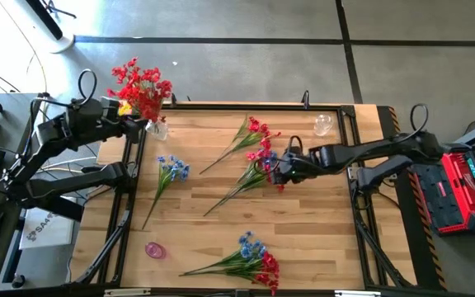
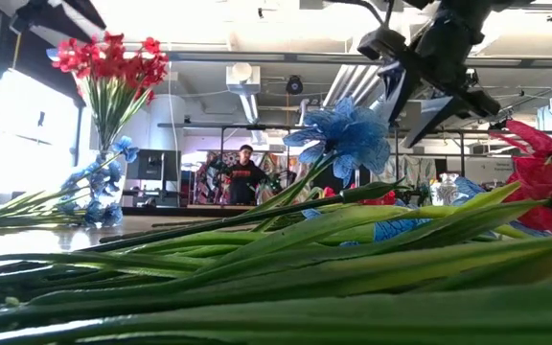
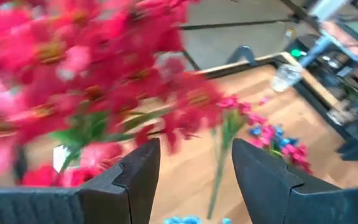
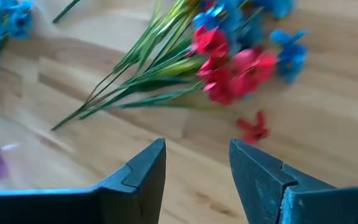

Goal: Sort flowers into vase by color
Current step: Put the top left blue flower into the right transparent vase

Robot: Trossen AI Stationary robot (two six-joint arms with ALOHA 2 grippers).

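A glass vase (image 1: 158, 129) at the table's far left holds a bunch of red flowers (image 1: 141, 87), which stand upright in the low view (image 2: 111, 67). My left gripper (image 1: 141, 124) hovers open right beside that vase, the red blooms (image 3: 73, 68) close before its fingers and nothing between them. Several red and blue sprays (image 1: 254, 161) lie flat mid-table. My right gripper (image 1: 275, 172) hangs open, tilted down, just on the near side of their blooms (image 4: 235, 62), touching nothing. An empty clear vase (image 1: 324, 124) stands far right.
One blue spray (image 1: 170, 172) lies left of centre. A mixed bunch of red and blue sprays (image 1: 250, 260) lies at the near edge and fills the low view. A small pink glass vase and a loose red petal (image 4: 253, 127) lie on the wood. A person (image 2: 245, 172) stands far behind.
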